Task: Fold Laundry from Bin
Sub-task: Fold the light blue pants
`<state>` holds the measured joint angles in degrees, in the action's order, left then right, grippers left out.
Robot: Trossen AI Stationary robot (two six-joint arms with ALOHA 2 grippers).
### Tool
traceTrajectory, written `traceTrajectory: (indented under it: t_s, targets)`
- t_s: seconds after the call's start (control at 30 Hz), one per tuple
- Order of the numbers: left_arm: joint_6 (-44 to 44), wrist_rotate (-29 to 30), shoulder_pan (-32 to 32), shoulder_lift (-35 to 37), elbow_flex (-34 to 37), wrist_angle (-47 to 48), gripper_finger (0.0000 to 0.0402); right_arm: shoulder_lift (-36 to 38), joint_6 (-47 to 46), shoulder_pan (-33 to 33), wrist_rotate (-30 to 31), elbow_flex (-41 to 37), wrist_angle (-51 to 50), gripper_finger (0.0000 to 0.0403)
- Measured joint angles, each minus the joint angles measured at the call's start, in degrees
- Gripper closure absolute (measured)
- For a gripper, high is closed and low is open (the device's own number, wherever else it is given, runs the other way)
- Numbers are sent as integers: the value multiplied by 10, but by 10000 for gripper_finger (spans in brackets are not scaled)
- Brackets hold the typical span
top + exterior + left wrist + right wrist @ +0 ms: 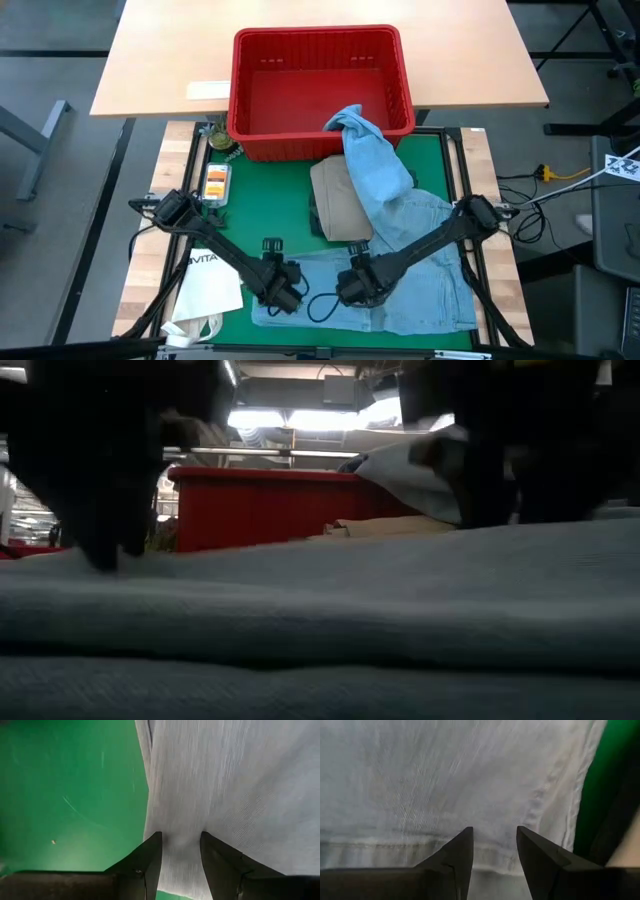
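Note:
The light blue jeans (400,250) hang by one end over the near wall of the red bin (300,140) and spread across the near half of the green mat (270,200). A folded khaki garment (340,195) lies beside them, partly under the denim. My left gripper (181,836) points down, open, over the jeans close to their left edge (147,795). My right gripper (495,831) points down, open, over a seamed band (395,850) of the jeans. In the high view both grippers (285,292) (352,288) stand close together near the mat's front. My left gripper has its fingertips (152,842) down at the denim, one layer showing flat between them; I cannot tell whether they touch it. My right gripper has its fingertips (465,837) at the seamed band in the same way, and touch cannot be told.
A white paper bag printed VITA (205,285) lies at the mat's near left corner. Small packets (215,180) sit at the left edge, by the bin's corner. A dark cable loop (320,305) lies on the jeans between the grippers. A wooden table (160,60) stands behind the bin.

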<state>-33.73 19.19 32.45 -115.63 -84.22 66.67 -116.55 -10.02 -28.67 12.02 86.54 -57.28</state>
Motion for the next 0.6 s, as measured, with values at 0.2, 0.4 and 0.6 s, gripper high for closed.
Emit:
traceTrajectory:
  t_s: [0.2, 0.4, 0.6]
  targets:
    - [-3, -3, -15, 0, 72, -47, 273, -43, -1, 24, 12, 1, -56, 251]
    - [-9, 3, -13, 4, 97, -62, 273, -47, -1, 52, 12, 2, -72, 251]
    - [-17, -13, -1, -1, 57, -7, 273, -46, 0, 57, 4, 22, -101, 251]
